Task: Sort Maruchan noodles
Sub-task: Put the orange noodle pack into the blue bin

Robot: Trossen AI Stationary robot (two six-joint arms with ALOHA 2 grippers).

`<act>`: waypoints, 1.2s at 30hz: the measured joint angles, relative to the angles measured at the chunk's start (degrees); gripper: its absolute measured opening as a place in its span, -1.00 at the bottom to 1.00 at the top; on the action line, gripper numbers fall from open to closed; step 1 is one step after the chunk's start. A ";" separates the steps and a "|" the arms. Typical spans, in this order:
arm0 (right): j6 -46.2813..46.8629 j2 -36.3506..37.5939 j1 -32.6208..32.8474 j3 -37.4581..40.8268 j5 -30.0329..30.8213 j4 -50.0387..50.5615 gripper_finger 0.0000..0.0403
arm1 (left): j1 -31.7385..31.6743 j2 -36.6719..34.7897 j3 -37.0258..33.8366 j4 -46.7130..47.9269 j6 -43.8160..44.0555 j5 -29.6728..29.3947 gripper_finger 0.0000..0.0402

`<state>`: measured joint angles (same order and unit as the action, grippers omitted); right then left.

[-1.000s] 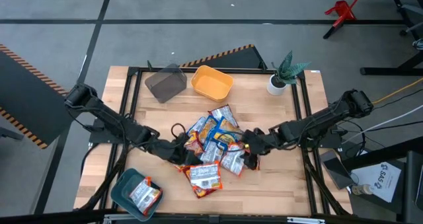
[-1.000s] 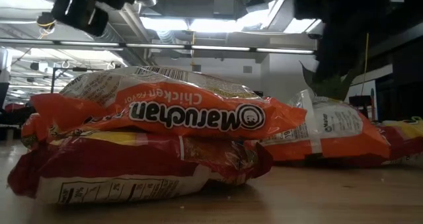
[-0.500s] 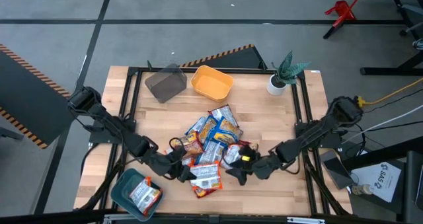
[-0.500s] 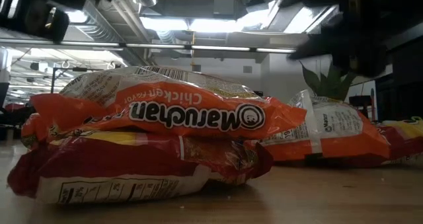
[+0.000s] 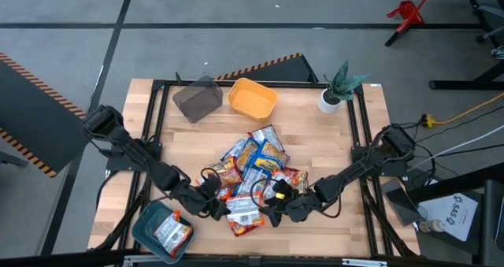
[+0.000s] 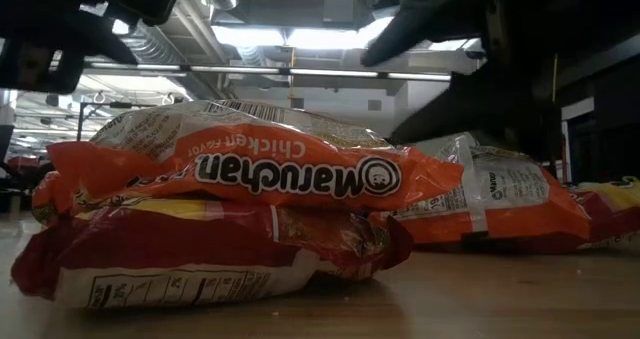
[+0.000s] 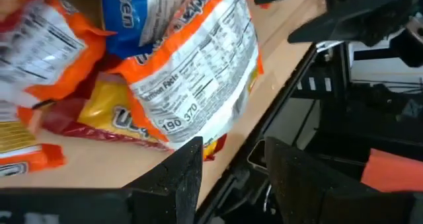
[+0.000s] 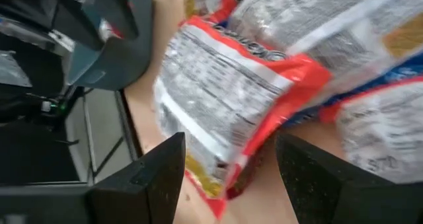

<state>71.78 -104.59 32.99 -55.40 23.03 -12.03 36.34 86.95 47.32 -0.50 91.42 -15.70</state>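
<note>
My left gripper (image 5: 214,209) and right gripper (image 5: 272,212) both gape empty, flanking the near packet (image 5: 242,212). Three bins: grey (image 5: 198,98), yellow (image 5: 252,98), teal (image 5: 161,229) with one packet (image 5: 173,231). Pile (image 5: 253,168): can't count.

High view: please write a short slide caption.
Both grippers open beside one ramen packet of the pile; teal bin nearby.

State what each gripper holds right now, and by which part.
Nothing is held. The left gripper and right gripper both stand open at the near edge of the noodle packets, empty.
</note>
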 joint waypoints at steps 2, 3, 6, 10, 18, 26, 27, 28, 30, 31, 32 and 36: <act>-0.03 -0.63 0.00 0.00 -0.13 -0.05 0.10 | -0.02 0.84 -0.01 -0.11 -0.10 0.19 -0.20; -0.02 -0.67 0.00 0.01 -0.12 0.28 0.10 | -0.02 1.26 -0.03 -0.65 -0.28 0.25 -0.19; -0.04 -0.62 0.00 0.02 -0.06 0.12 0.10 | -0.02 2.12 -0.01 -1.21 -0.55 0.80 -0.13; -0.27 -0.62 0.00 0.00 -0.02 -0.37 0.10 | -0.20 2.72 -0.01 -2.02 -0.88 2.23 -0.02; -0.47 -0.62 0.00 0.02 -0.02 0.09 0.10 | -0.34 2.65 0.04 -4.17 -5.88 3.10 0.07; -0.47 -0.60 0.00 0.02 0.11 -0.04 0.10 | -1.10 2.65 0.04 -2.74 -4.65 3.09 0.06; -0.47 -0.58 0.00 0.02 0.11 -0.04 0.10 | -1.27 2.65 0.04 -1.46 -4.52 3.99 0.06; -0.47 -0.58 0.00 0.02 0.15 -0.04 0.10 | -1.40 2.65 0.04 -0.19 -4.50 4.88 0.07; -0.47 -0.58 0.00 0.02 0.15 -0.04 0.10 | -1.46 2.65 0.04 1.72 -4.50 6.17 0.10; -0.47 -0.58 0.00 0.02 0.33 -0.04 0.10 | -1.46 2.65 0.04 2.12 -4.52 6.35 0.13; -0.47 -0.58 0.00 0.02 0.68 -0.03 0.10 | -1.44 2.65 0.04 2.15 -4.55 6.44 0.16; -0.48 -0.58 -0.01 0.02 2.19 0.09 0.10 | -2.12 2.65 0.04 2.41 -4.51 5.05 0.30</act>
<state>71.29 -105.16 32.99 -55.37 25.22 -11.94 34.21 89.60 47.35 1.91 86.91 -10.65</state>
